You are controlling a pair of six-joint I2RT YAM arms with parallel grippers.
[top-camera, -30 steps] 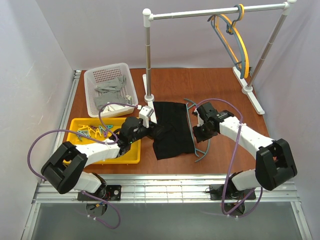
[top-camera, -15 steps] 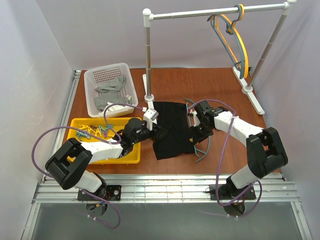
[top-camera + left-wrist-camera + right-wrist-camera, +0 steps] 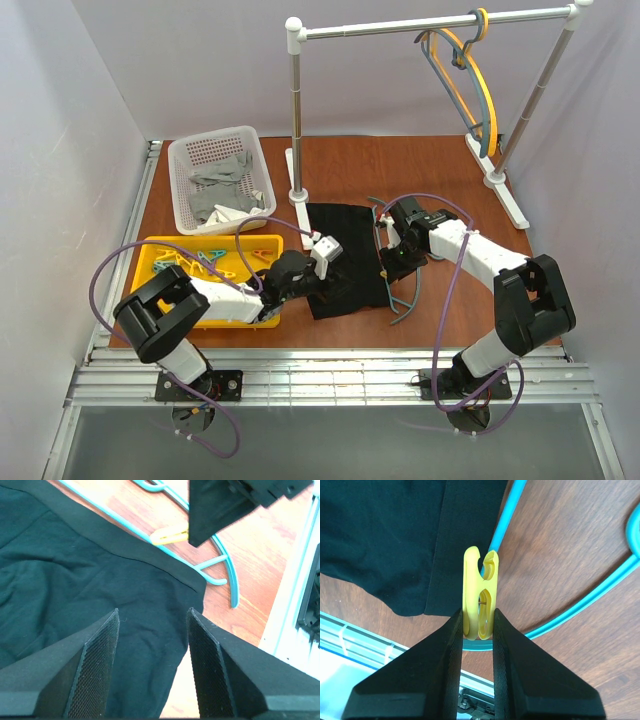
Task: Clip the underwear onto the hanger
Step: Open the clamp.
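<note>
left gripper [image 3: 152, 630]: jaws apart, nothing between them; low over the small black fabric underwear [image 3: 345, 262]; farther right than a second ago, off the edge of the yellow plastic tray [image 3: 165, 245] and above the cloth.
right gripper [image 3: 478, 622]: narrow, pinching a yellow plastic clothes peg [image 3: 479, 595]; closer to the garment's right edge than before.
peg: forked tip at the long bar of the thin teal plastic hanger [image 3: 580, 605], just beside the waistband; cannot tell if clipped on.
underwear: flat on the brown table [image 3: 450, 180], between the arms, unmoved.
hanger: flat, bar along the underwear's right edge, placed as before.
</note>
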